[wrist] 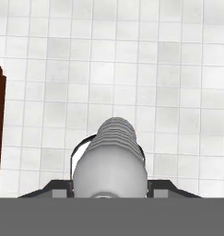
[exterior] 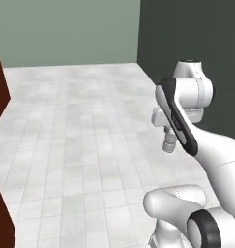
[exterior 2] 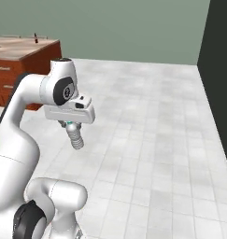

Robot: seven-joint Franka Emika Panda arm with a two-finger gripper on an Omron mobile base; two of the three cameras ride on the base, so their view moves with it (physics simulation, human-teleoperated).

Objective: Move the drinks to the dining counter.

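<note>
One water bottle [exterior 2: 75, 136] clamped in claw [exterior 2: 70, 125], hanging cap-up over tiled floor [exterior 2: 152, 140]. Likely light, thin-walled, smooth: grip mid-body, moderate squeeze, avoiding crush or slip.

You see the water bottle [wrist: 109, 161] hiding the fingertips; the counter [exterior 2: 21, 49] is cut off at the frame edge.

No text, label, brand, number or sign can be read in any of the views. The water bottle [wrist: 111, 161] held in the gripper [exterior 2: 74, 128] has a plain ribbed grey surface with no label on it, and the wooden cabinet [exterior 2: 26, 60] fronts carry no lettering.
</note>
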